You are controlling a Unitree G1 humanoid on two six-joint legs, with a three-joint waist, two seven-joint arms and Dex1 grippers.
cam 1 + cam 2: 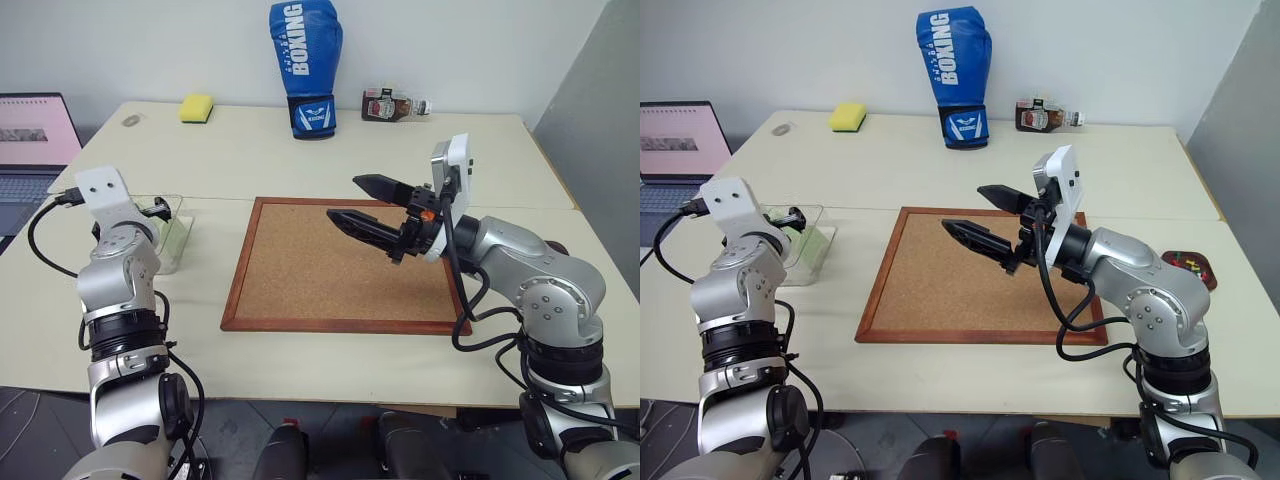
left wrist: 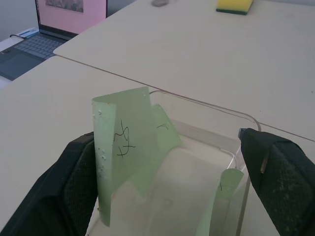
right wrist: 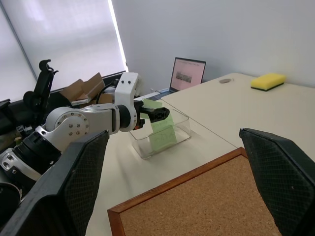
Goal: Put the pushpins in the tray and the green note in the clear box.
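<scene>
The green note [image 2: 129, 147] stands on edge inside the clear box [image 2: 216, 142], leaning against one finger [image 2: 69, 191] of the left end effector [image 2: 172, 187], with scribbled marks on its face. That end effector's two black fingers stand spread wide at the box's near end, released, with nothing pinched between them; the note touches the one finger only. A second pale-green slip [image 2: 224, 189] stands against the box wall by the other finger. The clear box sits on the cream tabletop [image 1: 330, 150] on the robot's left, just beside the left edge of the wood-framed corkboard [image 1: 340, 265].

The right end effector [image 1: 362, 203] hangs above the corkboard, pointing to the left, its fingers parted and empty. The board's cork surface is bare.

At the far right of the tabletop lies the tray [image 1: 1191, 268], a small dark dish with red and yellow pushpins [image 1: 1188, 264] in it, well apart from the box.

Along the back of the tabletop stand a yellow sponge [image 1: 197, 108], a blue boxing glove [image 1: 306, 65] and a small bottle [image 1: 390, 104] lying on its side. A laptop [image 1: 30, 150] sits open to the left.
</scene>
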